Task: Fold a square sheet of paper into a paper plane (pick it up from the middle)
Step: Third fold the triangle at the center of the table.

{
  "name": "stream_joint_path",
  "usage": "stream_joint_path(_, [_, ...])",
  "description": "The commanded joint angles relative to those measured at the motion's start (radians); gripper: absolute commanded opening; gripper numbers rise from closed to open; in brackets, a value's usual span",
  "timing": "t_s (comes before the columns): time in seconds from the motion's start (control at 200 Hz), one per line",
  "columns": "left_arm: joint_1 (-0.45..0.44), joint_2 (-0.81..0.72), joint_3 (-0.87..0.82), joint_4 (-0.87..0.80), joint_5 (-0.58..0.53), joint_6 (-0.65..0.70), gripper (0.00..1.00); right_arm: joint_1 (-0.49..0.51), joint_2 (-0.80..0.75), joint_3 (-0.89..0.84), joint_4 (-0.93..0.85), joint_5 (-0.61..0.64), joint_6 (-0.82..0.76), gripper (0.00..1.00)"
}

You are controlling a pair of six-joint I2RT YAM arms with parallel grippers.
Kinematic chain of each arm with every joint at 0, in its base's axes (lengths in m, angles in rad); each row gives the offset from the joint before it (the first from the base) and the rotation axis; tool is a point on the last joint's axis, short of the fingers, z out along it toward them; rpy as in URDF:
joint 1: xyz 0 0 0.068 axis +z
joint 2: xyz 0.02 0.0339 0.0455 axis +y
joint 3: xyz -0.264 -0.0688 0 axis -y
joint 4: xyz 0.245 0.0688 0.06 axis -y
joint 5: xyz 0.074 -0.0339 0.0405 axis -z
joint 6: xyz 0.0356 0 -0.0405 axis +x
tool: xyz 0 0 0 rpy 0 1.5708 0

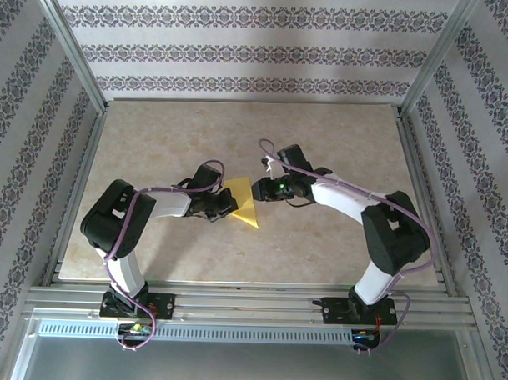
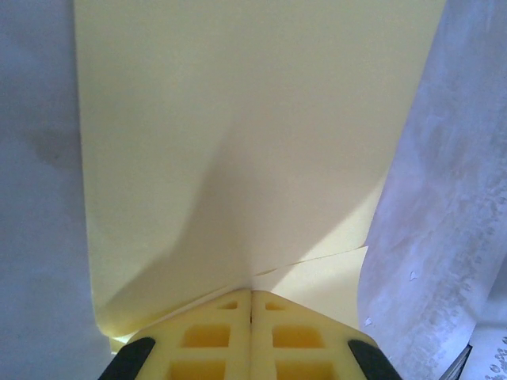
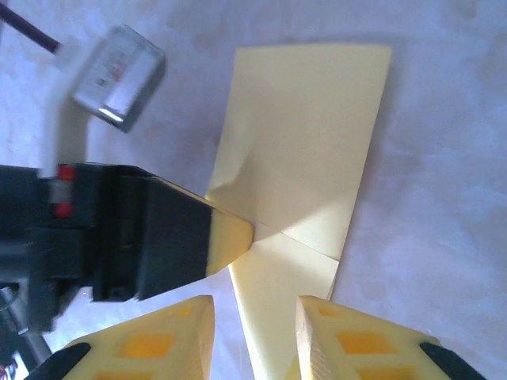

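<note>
- The thin yellow creased sheet of paper point(image 1: 245, 208) is at the centre of the overhead frame, on the pale marbled table point(image 1: 156, 136).
- The left gripper point(image 2: 251, 296) is pressed together, pinching the sheet's edge at the bottom of its wrist view.
- The right gripper point(image 3: 255, 307) stands spread at its frame's bottom, with nothing between its fingers.

Top view: bright, even light, with soft shadows under both arms on the counter point(image 1: 239, 131). Wrist views: the counter washes out to pale blue-white, a soft grey shadow crosses the square sheet of paper point(image 2: 238, 119), and the right pincer's fingers point(image 3: 348, 344) are slightly blurred.
</note>
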Motion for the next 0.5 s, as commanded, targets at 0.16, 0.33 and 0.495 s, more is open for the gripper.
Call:
stream_joint_path(0.16, [-0.014,0.066,-0.025,-0.165,-0.092,0.038,0.03,0.073,0.040,0.005,-0.117,-0.077,0.009,0.19])
stream_joint_path(0.33, [-0.013,0.064,-0.023,-0.171,-0.092,0.043,0.03,0.119,0.120,0.060,-0.127,-0.084,0.010,0.14])
stream_joint_path(0.495, [-0.014,0.063,-0.019,-0.180,-0.093,0.046,0.03,0.136,0.180,0.098,-0.143,-0.065,0.000,0.11])
